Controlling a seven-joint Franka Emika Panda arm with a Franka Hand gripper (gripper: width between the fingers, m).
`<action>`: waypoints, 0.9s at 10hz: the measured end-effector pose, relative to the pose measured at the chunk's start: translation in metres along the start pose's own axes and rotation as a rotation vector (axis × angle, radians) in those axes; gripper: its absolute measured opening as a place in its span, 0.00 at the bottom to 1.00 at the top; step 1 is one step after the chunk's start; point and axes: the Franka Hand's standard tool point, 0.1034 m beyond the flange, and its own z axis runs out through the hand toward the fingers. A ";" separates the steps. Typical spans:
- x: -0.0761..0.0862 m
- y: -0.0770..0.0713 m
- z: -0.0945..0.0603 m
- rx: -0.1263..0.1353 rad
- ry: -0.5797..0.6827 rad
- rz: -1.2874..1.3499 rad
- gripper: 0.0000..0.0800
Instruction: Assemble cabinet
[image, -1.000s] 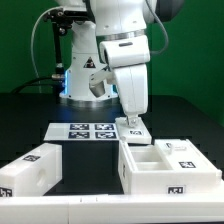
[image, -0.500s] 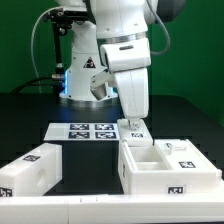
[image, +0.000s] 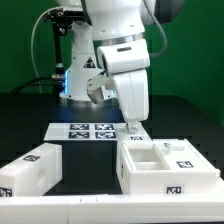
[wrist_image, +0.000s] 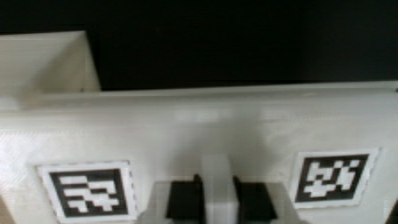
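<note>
Two square black-and-white tags (wrist_image: 87, 190) on the cabinet (image: 150, 182) flank the claw (wrist_image: 201, 197), pinched nearly closed.

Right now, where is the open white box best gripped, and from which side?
Probably by one thin upright wall of the box, coming straight down from above. Its top is open, so the wall rims stand free for the claw to straddle; the whole body looks too wide.

Marker board (image: 92, 131) flat on black table (image: 30, 115), just 9 o'clock of centre. Green backdrop (image: 15, 40) at 10 o'clock.
</note>
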 end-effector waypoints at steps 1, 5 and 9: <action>0.001 0.000 0.000 -0.001 -0.002 0.019 0.08; 0.000 0.002 -0.001 -0.002 -0.005 0.011 0.08; 0.004 0.047 -0.002 -0.015 0.021 -0.006 0.08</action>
